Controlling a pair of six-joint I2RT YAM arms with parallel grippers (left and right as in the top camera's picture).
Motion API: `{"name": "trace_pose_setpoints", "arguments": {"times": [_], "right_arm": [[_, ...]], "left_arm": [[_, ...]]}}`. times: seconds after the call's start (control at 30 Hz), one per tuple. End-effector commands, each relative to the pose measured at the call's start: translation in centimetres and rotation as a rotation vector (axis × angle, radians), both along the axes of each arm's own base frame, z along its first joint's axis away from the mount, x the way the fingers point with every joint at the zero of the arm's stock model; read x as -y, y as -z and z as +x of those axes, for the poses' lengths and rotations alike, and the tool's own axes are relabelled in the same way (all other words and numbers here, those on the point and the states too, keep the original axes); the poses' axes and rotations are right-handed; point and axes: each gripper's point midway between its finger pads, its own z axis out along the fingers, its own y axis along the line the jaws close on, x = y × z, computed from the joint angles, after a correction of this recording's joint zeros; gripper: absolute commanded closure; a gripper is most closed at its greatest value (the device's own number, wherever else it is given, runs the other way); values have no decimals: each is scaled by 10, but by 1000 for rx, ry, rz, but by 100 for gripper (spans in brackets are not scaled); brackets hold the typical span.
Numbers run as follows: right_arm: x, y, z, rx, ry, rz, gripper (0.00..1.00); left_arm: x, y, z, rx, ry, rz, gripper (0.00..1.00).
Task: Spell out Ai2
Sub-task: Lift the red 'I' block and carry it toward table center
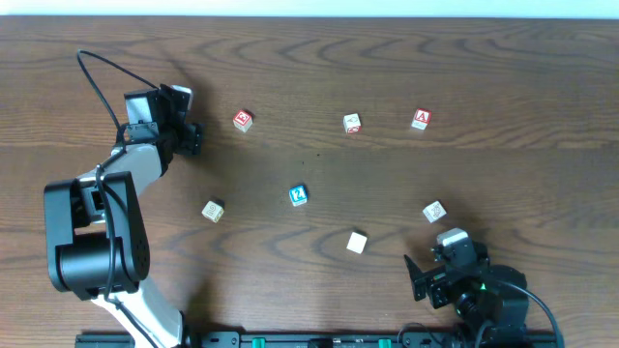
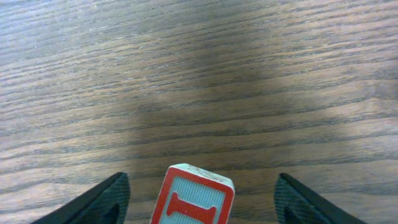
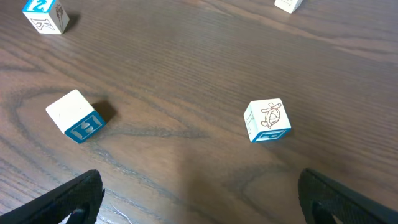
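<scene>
On the wooden table [image 1: 319,58], the left gripper [image 2: 200,200] sits at the far left with its jaws spread wide. A red-edged block bearing the letter I [image 2: 193,198] shows between the two fingertips [image 2: 107,200] in the left wrist view, touching neither. From overhead it lies beneath that gripper.

Below and to the right sits a tan block [image 1: 213,211]. Near the table's middle is the blue block marked 2 [image 1: 298,195]. Along the far row, another red block [image 1: 352,123] stands well apart from the I block, with the red A block [image 1: 420,119] near it on the right. A white block with a blue side [image 3: 74,116] rests closer to the front edge, and a block with a turtle drawing [image 3: 267,121] lies to its right.

At the lower right, the right gripper [image 3: 208,199] is also open wide above bare wood, holding and touching nothing.
</scene>
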Motion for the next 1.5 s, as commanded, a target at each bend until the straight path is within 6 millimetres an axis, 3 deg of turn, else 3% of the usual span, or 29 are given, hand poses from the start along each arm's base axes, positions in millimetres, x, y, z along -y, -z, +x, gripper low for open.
{"name": "trace_pose_setpoints", "arguments": {"times": [0.0, 0.33, 0.8, 1.0, 1.13, 1.27, 1.37, 1.47], "right_arm": [[0, 4, -1, -13, 8, 16, 1], [0, 4, -1, -13, 8, 16, 1], [0, 4, -1, -13, 8, 16, 1], [0, 4, -1, -13, 8, 16, 1], [0, 4, -1, -13, 8, 16, 1], [0, 4, -1, -13, 8, 16, 1], [0, 4, -1, -13, 8, 16, 1], [0, 4, -1, -13, 8, 16, 1]], "left_arm": [[-6, -2, 4, 8, -7, 22, 30], [-8, -2, 4, 8, -12, 19, 37], [-3, 0, 2, -1, 10, -4, 62], [-3, 0, 2, -1, 6, -6, 66], [-3, -1, 4, 4, 6, -6, 78], [-1, -16, 10, 38, 2, -12, 94], [9, -43, 15, 95, 38, -34, 95], [38, -83, 12, 171, 161, -138, 95]]}}
